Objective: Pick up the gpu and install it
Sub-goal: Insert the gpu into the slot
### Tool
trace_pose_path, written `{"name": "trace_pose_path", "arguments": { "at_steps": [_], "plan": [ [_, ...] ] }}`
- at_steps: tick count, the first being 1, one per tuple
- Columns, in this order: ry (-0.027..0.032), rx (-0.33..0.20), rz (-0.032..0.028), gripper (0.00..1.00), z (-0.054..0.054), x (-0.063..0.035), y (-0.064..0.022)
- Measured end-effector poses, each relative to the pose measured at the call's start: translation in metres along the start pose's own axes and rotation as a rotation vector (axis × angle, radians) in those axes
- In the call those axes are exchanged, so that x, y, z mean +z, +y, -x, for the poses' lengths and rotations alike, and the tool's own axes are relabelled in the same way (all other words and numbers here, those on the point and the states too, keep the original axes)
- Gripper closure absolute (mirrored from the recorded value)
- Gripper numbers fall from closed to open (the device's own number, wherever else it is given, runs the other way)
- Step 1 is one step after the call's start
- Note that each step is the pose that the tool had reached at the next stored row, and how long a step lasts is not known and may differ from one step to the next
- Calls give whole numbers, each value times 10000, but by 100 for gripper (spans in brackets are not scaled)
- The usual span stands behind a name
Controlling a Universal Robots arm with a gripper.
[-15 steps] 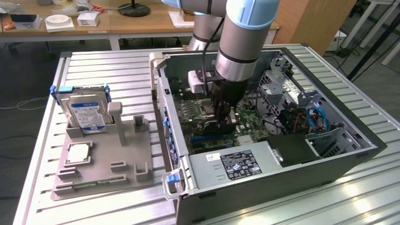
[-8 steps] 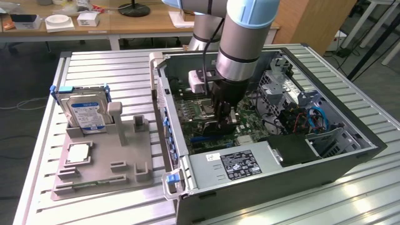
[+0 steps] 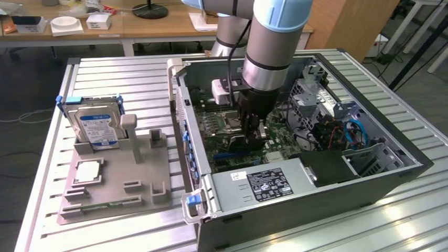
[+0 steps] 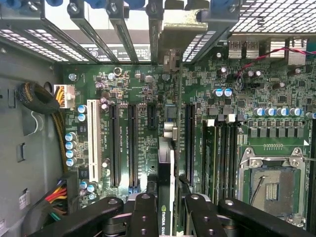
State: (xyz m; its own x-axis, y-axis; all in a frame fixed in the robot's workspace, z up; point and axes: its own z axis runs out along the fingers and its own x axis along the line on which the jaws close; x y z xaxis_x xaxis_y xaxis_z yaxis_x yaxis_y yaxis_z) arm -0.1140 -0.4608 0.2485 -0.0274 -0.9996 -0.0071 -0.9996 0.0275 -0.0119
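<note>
Inside the open computer case (image 3: pixel 364 131), my gripper (image 3: pixel 251 131) hangs over the motherboard (image 3: pixel 217 123). It is shut on the gpu (image 3: pixel 240 144), a slim black card held on edge. The wrist view looks along the card: the gpu (image 4: pixel 166 168) runs between my gripper (image 4: pixel 168 219) fingers (image 4: pixel 143 217) toward the rear slot brackets. Its metal end sits near the bracket opening (image 4: pixel 170 59). The card hangs just above the motherboard (image 4: pixel 276 89), between two long black expansion slots (image 4: pixel 133 143). I cannot tell whether its edge touches a slot.
A grey fixture tray (image 3: pixel 119 178) beside the case holds the silver hard drive (image 3: pixel 98 126), a processor (image 3: pixel 87 172) and a memory stick (image 3: pixel 105 206). The power supply (image 3: pixel 263 184) fills the case's near end. The empty processor socket (image 4: pixel 269 185) and cable bundles (image 4: pixel 44 98) flank the card.
</note>
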Motion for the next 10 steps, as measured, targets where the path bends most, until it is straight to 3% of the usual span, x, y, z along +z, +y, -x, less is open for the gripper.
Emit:
{"name": "trace_pose_path", "arguments": {
  "at_steps": [7,10],
  "plan": [
    [24,-71,1,74,-1,2,14],
    [78,-190,-1,74,0,6,21]
  ]
}}
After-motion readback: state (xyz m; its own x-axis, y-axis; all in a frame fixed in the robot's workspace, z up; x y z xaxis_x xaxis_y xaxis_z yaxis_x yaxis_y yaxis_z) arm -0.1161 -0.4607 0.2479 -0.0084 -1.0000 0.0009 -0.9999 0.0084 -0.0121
